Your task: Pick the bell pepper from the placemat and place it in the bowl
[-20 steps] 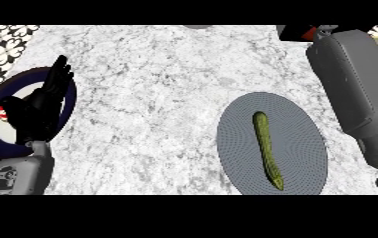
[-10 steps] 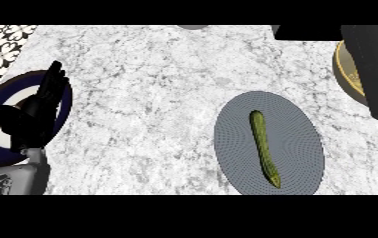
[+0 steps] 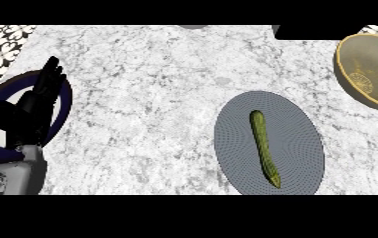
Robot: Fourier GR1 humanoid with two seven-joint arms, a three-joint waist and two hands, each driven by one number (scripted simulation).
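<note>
Since the earlier frames the right forearm has been withdrawn from view, and a tan bowl (image 3: 359, 68) is now exposed at the right edge of the marble table (image 3: 148, 82). A long green pepper (image 3: 264, 147) is seen lying lengthwise on the grey oval placemat (image 3: 295, 142), well apart from the bowl. The left robot hand (image 3: 40, 99) is held at the left edge, fingers straight and upward, nothing grasped, over a dark blue ring (image 3: 65, 107).

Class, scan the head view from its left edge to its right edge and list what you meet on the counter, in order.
Left hand, resting open with fingers up over a dark blue-rimmed plate → grey oval placemat with a long green pepper lying on it → tan bowl at the right edge.
</note>
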